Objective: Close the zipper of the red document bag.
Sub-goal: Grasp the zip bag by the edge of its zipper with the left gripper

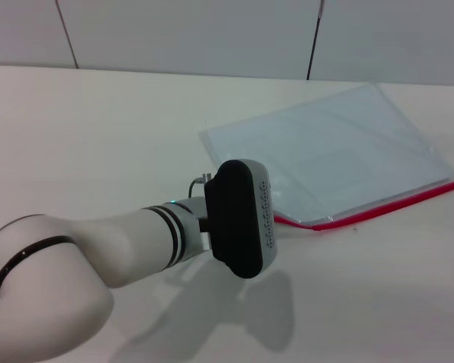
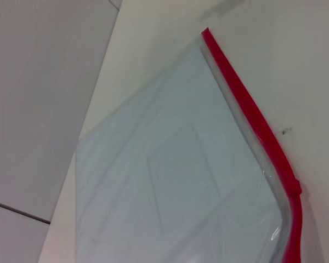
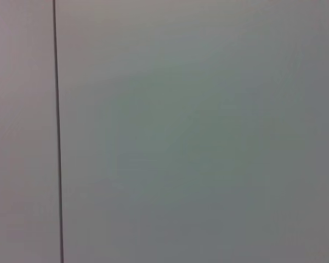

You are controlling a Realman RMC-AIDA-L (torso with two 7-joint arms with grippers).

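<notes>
The red document bag, a translucent pale-blue pouch, lies flat near the worktop's far right corner, its zipper running along the long edge nearest the robot. The left gripper hovers at the near left end of that strip; whether its fingers are open or closed, or gripping anything, cannot be told. The right wrist view shows only a pale panelled wall
</notes>
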